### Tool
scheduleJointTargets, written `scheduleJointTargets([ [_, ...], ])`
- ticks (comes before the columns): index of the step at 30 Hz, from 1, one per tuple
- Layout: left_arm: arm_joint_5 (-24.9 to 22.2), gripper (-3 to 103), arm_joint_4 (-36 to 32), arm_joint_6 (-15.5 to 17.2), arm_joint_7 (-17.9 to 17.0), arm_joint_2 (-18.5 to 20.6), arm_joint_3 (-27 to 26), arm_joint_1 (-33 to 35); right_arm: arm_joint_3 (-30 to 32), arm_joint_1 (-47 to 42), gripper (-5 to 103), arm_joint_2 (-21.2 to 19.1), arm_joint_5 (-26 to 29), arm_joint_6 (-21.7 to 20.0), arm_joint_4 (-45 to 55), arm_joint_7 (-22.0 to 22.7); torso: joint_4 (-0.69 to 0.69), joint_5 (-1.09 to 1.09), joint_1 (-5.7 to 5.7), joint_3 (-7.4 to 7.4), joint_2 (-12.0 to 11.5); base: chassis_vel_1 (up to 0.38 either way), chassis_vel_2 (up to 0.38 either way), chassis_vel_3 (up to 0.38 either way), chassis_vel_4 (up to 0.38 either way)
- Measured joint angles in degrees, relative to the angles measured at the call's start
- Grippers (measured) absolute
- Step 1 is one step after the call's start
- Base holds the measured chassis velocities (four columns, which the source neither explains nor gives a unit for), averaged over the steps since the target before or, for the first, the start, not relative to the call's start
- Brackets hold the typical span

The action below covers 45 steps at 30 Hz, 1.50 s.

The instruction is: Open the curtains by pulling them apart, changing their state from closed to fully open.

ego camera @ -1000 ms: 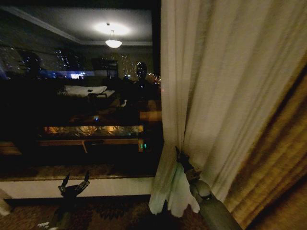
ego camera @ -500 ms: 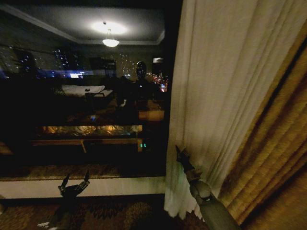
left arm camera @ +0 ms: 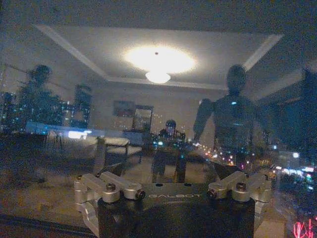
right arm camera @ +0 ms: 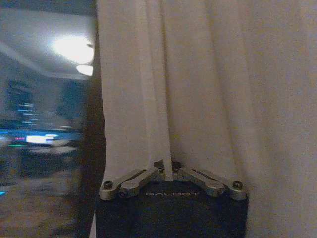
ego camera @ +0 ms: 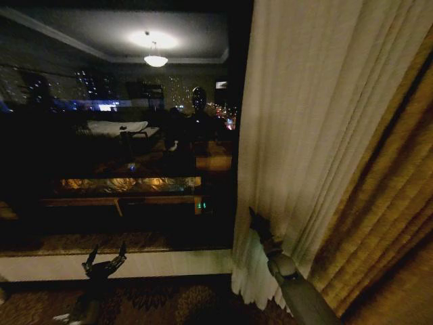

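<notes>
I'm pinching one thin pleat of the curtains (ego camera: 304,122) in the right gripper (ego camera: 256,221), lower centre, fully closed, and the sheer fabric is risking slipping free if I tug sideways too sharply

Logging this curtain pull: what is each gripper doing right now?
Left gripper: open, holding nothing, low by the window.
Right gripper: shut on a fold of the sheer curtain.

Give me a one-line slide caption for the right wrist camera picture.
Right gripper, jaws shut on a pleat of the sheer curtain, beside the dark window.
</notes>
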Motion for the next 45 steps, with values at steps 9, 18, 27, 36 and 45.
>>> scheduleJointTargets([
  [9,0.0,100,0.0,0.0,0.0,0.0,0.01,0.0,7.91,-0.45,0,-2.32,-2.39,-6.19,-0.59,9.97,-0.01,0.02,0.0,0.01,0.0,0.0,0.0,0.0,0.0],
  [18,0.0,100,0.0,0.0,0.0,0.0,0.01,0.0,11.11,-2.05,0,-3.86,-6.41,-9.25,0.46,16.3,-0.02,0.04,0.0,0.02,-0.01,0.0,0.0,0.0,0.0],
  [27,0.0,100,0.0,0.0,0.0,0.0,0.01,0.0,6.07,-6.83,13,-3.66,2.56,-9.73,12.23,8.78,-0.01,0.02,0.0,0.01,-0.01,0.0,0.0,0.0,0.0],
  [36,0.0,100,0.0,0.0,0.01,0.0,0.01,0.0,0.29,-14.1,45,-4.12,6.23,-10.46,24.83,5.22,-0.01,0.01,0.0,0.01,-0.01,0.0,0.0,0.0,0.0],
  [45,0.0,100,0.0,0.0,0.0,0.0,0.01,0.0,-0.86,-20.58,78,-4.18,2.25,-9.98,32.43,7.3,-0.01,0.02,0.0,0.0,0.0,0.0,0.0,0.0,0.0],
])
